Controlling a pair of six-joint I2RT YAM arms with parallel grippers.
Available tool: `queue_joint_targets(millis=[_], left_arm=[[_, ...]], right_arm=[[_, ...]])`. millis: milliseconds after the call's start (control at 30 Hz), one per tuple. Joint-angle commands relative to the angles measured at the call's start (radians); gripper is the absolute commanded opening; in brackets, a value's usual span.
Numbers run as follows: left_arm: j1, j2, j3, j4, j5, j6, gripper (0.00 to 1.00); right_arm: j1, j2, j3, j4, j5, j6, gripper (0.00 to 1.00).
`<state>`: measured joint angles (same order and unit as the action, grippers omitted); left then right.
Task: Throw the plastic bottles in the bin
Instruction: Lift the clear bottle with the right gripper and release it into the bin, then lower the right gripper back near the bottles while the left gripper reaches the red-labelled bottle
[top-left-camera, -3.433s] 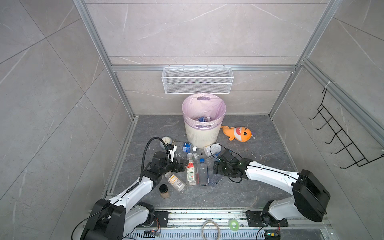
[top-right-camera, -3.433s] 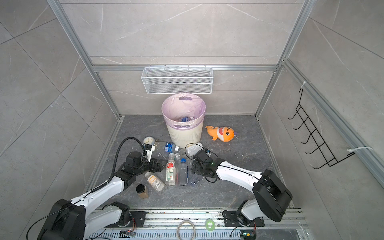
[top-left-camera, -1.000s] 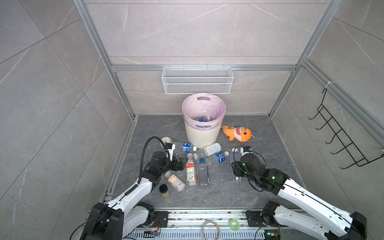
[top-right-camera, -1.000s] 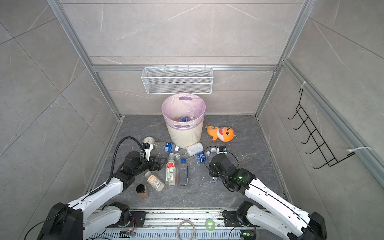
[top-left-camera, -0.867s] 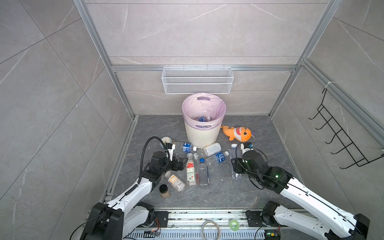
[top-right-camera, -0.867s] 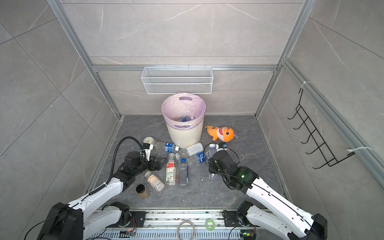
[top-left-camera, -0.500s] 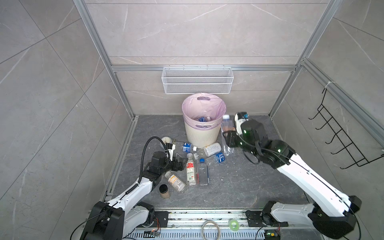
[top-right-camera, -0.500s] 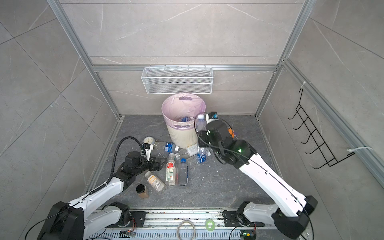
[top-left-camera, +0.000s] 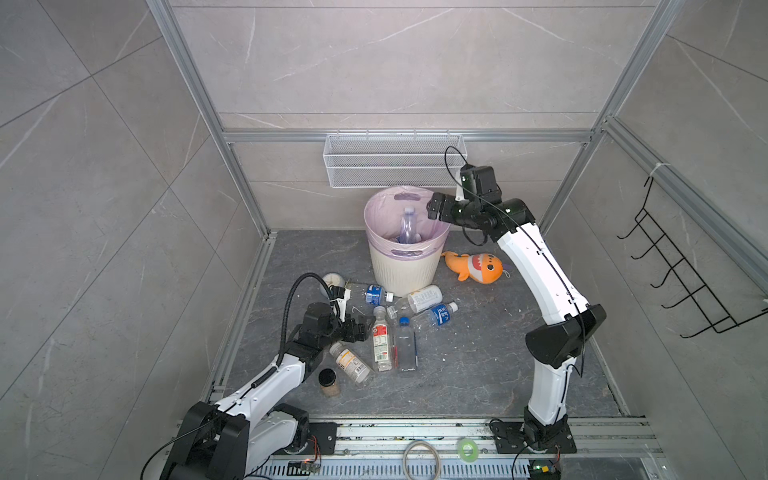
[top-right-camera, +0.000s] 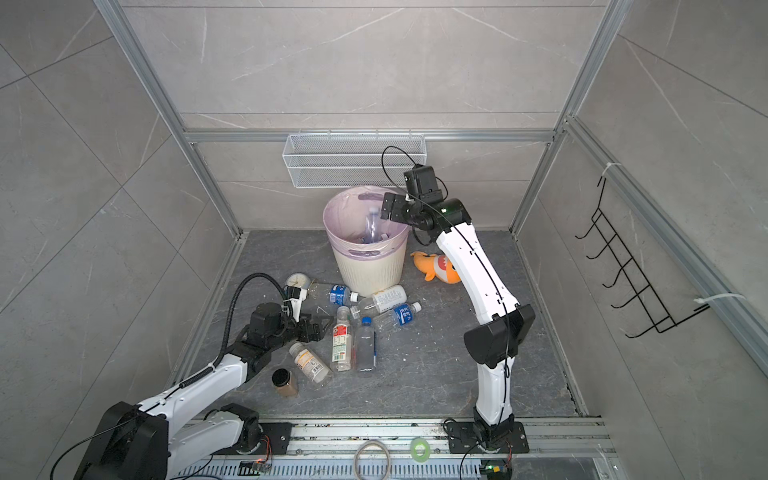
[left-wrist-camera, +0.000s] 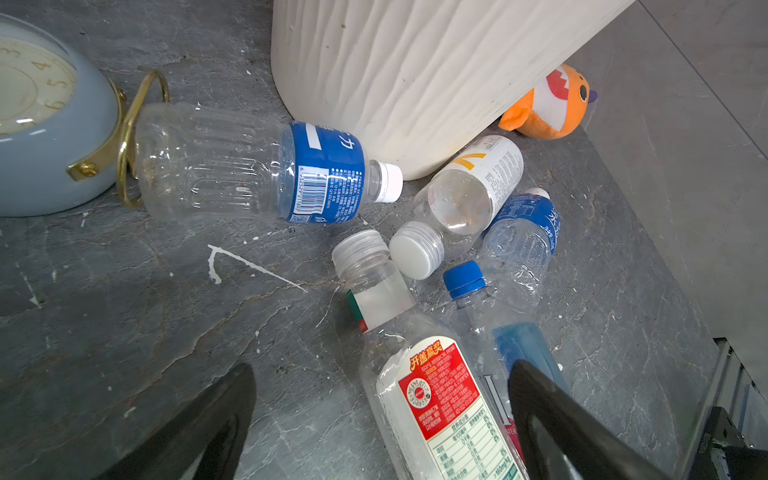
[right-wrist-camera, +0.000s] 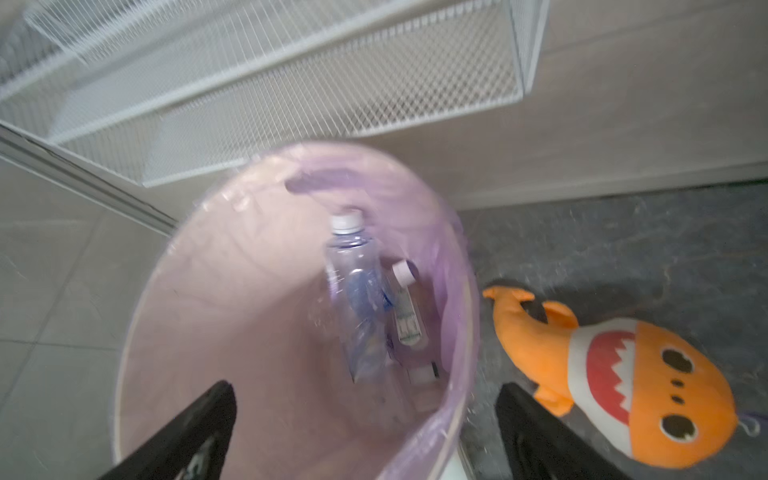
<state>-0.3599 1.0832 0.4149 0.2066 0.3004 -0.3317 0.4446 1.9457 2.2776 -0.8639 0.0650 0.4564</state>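
The cream ribbed bin (top-left-camera: 403, 270) (top-right-camera: 370, 270) with its lilac liner (right-wrist-camera: 187, 311) stands at the back. My right gripper (top-left-camera: 432, 208) (right-wrist-camera: 365, 386) hangs open over its right rim. A clear bottle (top-left-camera: 407, 226) (right-wrist-camera: 353, 299), blurred, stands cap up inside the bin among other bottles. Several plastic bottles lie on the floor in front of the bin. My left gripper (top-left-camera: 365, 328) (left-wrist-camera: 380, 370) is open and low over the floor, with the red-label bottle (top-left-camera: 380, 338) (left-wrist-camera: 436, 395) lying between its fingers. A blue-capped bottle (left-wrist-camera: 498, 332) lies beside it.
A pale-blue clock (top-left-camera: 333, 280) (left-wrist-camera: 37, 124) lies left of the bin and an orange plush shark (top-left-camera: 473, 268) (right-wrist-camera: 623, 374) lies to its right. A black-lidded jar (top-left-camera: 328, 380) stands by the left arm. A white mesh basket (top-left-camera: 392, 160) hangs on the wall above the bin.
My right arm has risen from the floor to the bin's rim with a bottle, then opened. The bottle is now inside the bin. The left arm has stayed put.
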Motion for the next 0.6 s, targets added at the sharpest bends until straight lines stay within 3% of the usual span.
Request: queue_joint_targets(millis=[0,233,567], left_arm=[[-0.002,-0.009,0.015,0.019,-0.006,0.021,0.97],[-0.003,-0.013,0.013,0.026,0.007,0.017,0.97],[-0.057,-0.055,0.008,-0.007,-0.027,0.032,0.98]], right_arm=[[0.020,-0.160,-0.026,0.075,-0.041,0.009,0.99],[0.020,-0.375,-0.327,0.133,-0.053,0.007,0.99],[0.020,-0.731,-0.964,0.279,-0.017,-0.007,0.99]])
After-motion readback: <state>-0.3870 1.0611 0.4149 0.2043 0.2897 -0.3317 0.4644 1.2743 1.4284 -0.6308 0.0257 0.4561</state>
